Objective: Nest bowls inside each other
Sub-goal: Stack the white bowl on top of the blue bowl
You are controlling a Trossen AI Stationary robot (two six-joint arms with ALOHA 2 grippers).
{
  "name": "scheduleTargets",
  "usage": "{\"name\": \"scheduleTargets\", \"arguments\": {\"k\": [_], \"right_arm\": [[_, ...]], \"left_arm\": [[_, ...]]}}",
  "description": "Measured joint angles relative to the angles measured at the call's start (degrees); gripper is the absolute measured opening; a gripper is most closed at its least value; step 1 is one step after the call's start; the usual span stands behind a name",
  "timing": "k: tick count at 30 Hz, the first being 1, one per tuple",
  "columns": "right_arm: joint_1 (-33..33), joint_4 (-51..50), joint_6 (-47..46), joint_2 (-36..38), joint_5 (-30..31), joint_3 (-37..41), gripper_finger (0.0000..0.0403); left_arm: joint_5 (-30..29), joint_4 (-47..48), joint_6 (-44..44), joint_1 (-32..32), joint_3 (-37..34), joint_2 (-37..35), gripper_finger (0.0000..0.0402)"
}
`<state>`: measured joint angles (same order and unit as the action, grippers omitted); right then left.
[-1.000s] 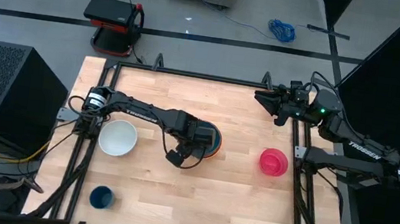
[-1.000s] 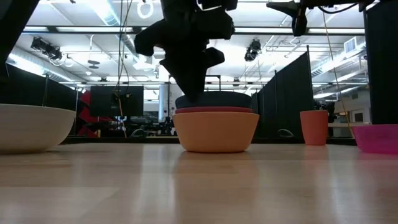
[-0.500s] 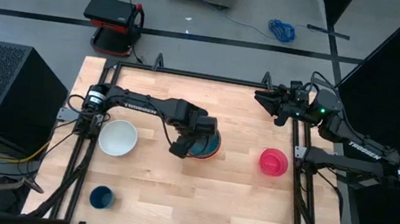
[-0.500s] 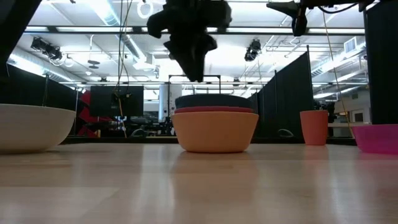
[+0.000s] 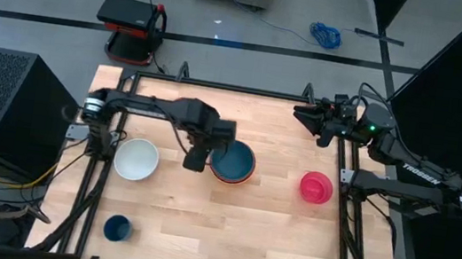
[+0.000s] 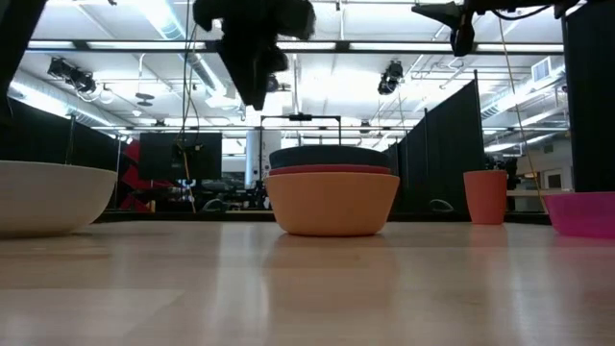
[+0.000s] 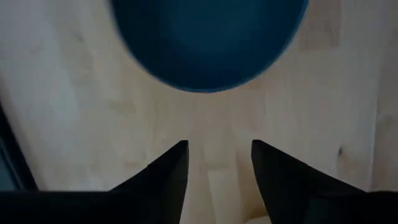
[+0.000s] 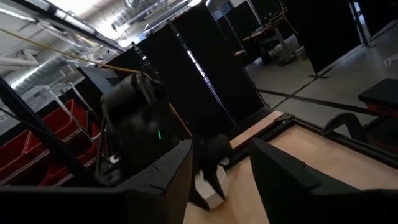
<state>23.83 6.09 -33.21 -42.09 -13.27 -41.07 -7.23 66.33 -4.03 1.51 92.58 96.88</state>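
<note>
Table: pale wooden plank tabletop inside a dark metal frame.
Nested stack: three round shallow plastic bowls at the table's middle. The orange bowl is at the bottom, the red bowl sits in it, and the teal-blue bowl lies on top, showing only its blue inside from above.
White bowl: round shallow white plastic bowl standing alone near the table's left edge, well apart from the stack, open side up.
Pink bowl: round shallow pink plastic bowl standing alone near the right edge, open side up, well apart from the stack.
Dark blue cup: small round dark blue cup near the front left corner, upright.
Orange cup: small narrow orange cup, seen only in the low view, upright, behind and between the stack and the pink bowl.
Left gripper: the left gripper hangs above the table just beside the stack, between it and the white bowl; fingers parted, nothing between them, only bare wood and the teal-blue bowl's rim seen past them in the wrist view.
Right gripper: the right gripper waits raised at the far right corner of the frame; fingers parted and empty.
</note>
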Motion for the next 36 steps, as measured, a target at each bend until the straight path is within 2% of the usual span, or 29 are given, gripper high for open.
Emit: {"name": "scheduleTargets", "arguments": {"k": [6,12,18,36], "right_arm": [[0.0,-0.3,0.5,0.0,-0.5,0.0,0.0154],[0.0,-0.3,0.5,0.0,-0.5,0.0,0.0167],[0.0,-0.3,0.5,0.0,-0.5,0.0,0.0165],[0.0,-0.8,0.5,0.0,0.0,0.0,0.0183]], "left_arm": [[-0.5,-5.3,6.9,1.1,-7.9,-8.7,0.0151],[-0.7,-9.2,21.1,-0.5,-23.8,-22.9,0.0142],[0.1,-8.2,31.9,-3.3,-29.3,-32.0,0.0143],[9.8,-0.3,47.2,-6.5,-39.0,-34.5,0.0258]]}}
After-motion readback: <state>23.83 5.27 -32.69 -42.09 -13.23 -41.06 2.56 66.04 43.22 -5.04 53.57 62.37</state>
